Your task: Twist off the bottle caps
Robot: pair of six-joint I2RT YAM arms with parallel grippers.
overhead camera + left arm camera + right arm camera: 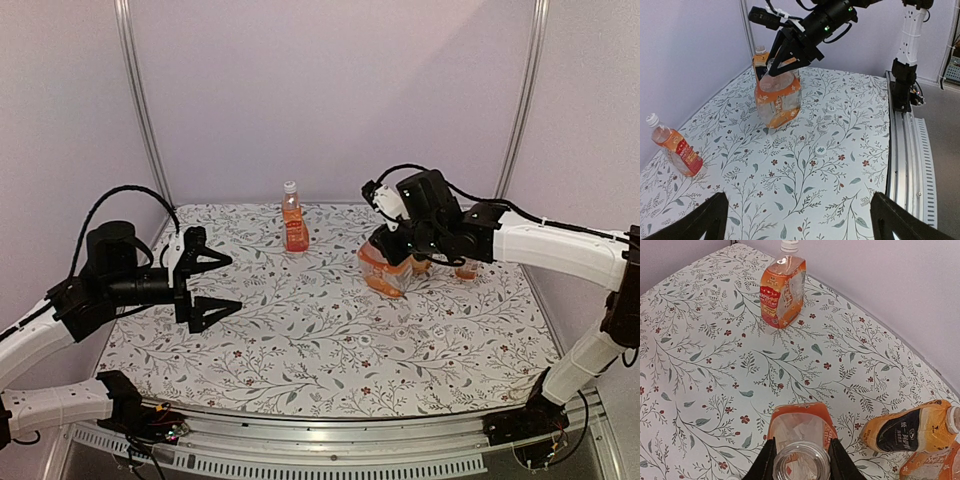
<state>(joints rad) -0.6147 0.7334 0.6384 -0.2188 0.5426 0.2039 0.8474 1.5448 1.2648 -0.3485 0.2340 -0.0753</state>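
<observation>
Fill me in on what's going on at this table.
The right claw grips an orange-drink bottle by the neck. Its mouth is open, with no cap on it. Three loose white caps lie on the floral table cover nearby. The left claw hangs open and empty over the left side. A standing bottle at the back has its cap on. A bottle stands beside the gripped one.

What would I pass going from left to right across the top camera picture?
The open left gripper → the standing bottle with its white cap on → the tilted bottle, cap off, held by the right gripper.
</observation>
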